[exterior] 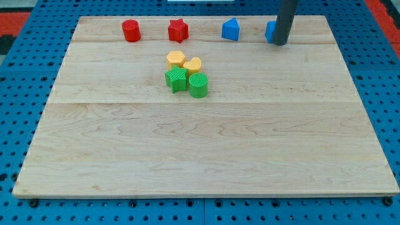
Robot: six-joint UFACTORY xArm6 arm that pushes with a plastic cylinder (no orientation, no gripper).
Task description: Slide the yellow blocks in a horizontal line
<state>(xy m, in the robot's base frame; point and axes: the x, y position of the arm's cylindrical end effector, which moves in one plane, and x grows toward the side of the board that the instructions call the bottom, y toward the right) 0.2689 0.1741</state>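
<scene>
Two yellow blocks sit together left of the board's centre, near the top: a yellow rounded block and a yellow heart-like block touching its lower right side. My tip is at the view's top right, far to the right of the yellow blocks. The rod stands right in front of a blue block and hides most of it.
A green star-like block and a green cylinder lie just below the yellow blocks, touching them. Along the top edge stand a red cylinder, a red star block and a blue triangular block. The wooden board lies on blue pegboard.
</scene>
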